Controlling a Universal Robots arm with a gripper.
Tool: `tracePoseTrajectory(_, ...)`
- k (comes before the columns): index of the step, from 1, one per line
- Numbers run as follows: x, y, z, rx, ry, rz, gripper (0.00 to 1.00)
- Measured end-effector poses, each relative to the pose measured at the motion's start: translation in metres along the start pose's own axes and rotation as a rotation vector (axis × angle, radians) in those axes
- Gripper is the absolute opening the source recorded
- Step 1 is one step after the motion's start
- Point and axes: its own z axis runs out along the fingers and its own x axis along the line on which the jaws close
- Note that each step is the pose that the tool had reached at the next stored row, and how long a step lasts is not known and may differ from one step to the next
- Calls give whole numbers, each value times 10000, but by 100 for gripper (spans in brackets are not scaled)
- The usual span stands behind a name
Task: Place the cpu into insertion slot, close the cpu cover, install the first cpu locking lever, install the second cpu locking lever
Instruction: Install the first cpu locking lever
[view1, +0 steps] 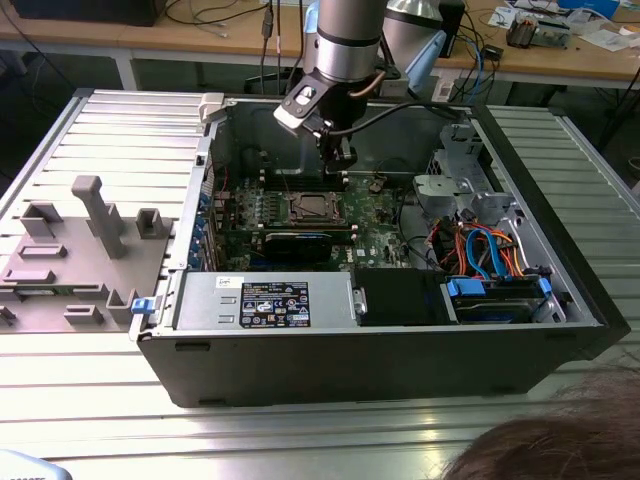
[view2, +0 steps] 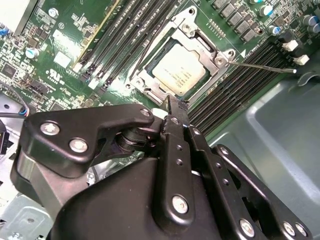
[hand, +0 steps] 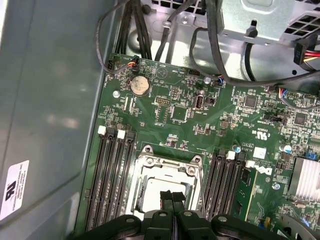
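Pointing down, jaws together near cpu (view2: 179, 74)

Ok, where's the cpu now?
In the second wrist view the cpu sits in the insertion slot, framed by the cpu cover, between the two memory slot banks, close to the gripper.

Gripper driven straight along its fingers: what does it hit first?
Probably the cpu cover, at its near edge, with the cpu just beyond. The gripper points down at that edge, but the depth is unclear.
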Motion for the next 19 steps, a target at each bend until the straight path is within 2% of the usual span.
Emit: tracePoseTrajectory(19, 0, 0, 0, -6, -26, -1164, 11)
